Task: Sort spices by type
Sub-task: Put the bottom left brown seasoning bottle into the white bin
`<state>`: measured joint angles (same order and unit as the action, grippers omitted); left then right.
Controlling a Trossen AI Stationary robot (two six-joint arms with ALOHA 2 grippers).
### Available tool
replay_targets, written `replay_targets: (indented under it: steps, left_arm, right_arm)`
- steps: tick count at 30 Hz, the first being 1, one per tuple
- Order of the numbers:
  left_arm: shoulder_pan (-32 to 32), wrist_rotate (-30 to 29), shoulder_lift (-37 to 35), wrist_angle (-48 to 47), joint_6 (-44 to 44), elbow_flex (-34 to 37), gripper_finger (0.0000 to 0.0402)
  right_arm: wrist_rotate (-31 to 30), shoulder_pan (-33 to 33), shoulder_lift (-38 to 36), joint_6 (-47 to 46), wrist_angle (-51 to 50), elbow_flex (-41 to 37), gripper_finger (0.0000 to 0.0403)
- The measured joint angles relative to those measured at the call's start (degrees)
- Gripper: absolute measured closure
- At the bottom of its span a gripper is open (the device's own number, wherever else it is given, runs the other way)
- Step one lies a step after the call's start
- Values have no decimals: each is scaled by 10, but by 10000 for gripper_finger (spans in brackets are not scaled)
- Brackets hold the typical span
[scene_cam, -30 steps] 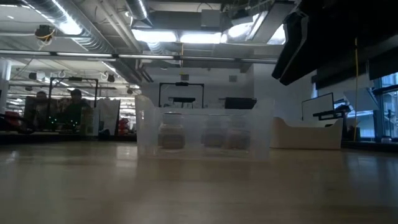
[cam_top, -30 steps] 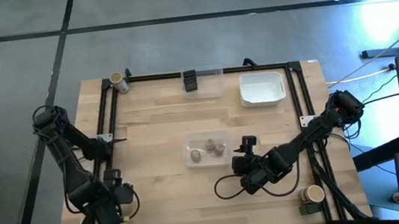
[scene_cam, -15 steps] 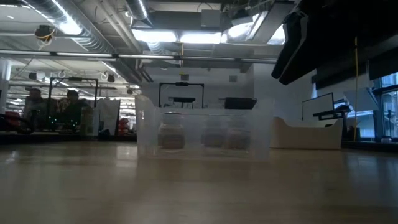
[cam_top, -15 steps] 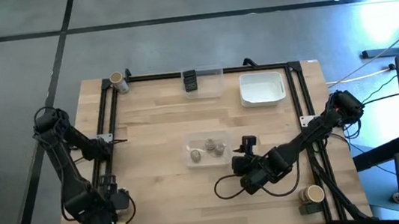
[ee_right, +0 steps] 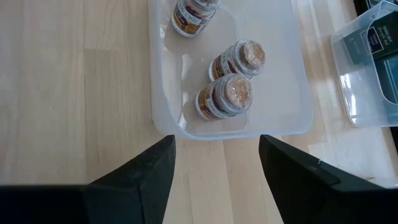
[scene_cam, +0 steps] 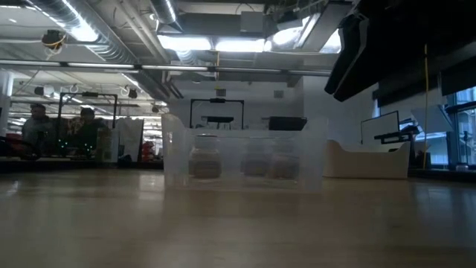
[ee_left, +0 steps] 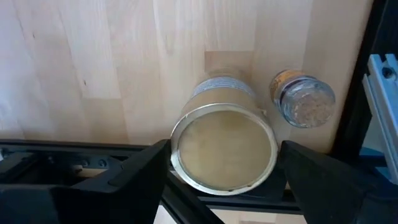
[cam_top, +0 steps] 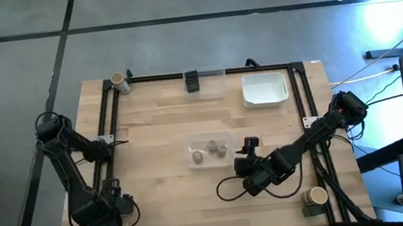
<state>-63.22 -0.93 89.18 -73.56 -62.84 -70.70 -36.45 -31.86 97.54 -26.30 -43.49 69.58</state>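
A round tan-topped jar stands at the table's near left corner, with a small cork-topped jar right beside it. My left gripper hangs open above the tan-topped jar and points down. One finger is on each side of the jar, and neither shows any touch. My right gripper is open and empty. It slants down toward the clear bin at mid-table, which holds three small cork-topped jars. The low view shows this bin with the jars standing inside.
A second clear bin at the far edge holds a dark boxy container. A white tray stands at the far right. Tan-topped jars stand at the far left corner and near right corner. Black frame rails run along the sides.
My left gripper has moved toward the table's near edge and sunk lower over the near left corner. Still open, it stands above the tan-topped jar. My right arm and the jars have kept still.
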Motion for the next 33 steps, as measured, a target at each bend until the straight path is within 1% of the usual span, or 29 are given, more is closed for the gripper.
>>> replay_targets:
  steps: [16, 24, 27, 31, 33]
  left_arm:
    - [0, 1, 29, -4, 2, 2, 105]
    - [0, 1, 30, 42, -2, 39, 105]
    - [4, 2, 30, 41, -12, 39, 114]
    - [16, 5, 30, 41, -16, 39, 139]
    - [26, 5, 29, 40, -16, 39, 139]
  right_arm:
    - [0, 0, 0, -3, 2, 0, 171]
    - [0, 0, 0, -4, 2, 0, 171]
    - [0, 0, 0, -4, 2, 0, 171]
    - [0, 0, 0, -4, 1, 0, 171]
    - [0, 0, 0, -3, 1, 0, 171]
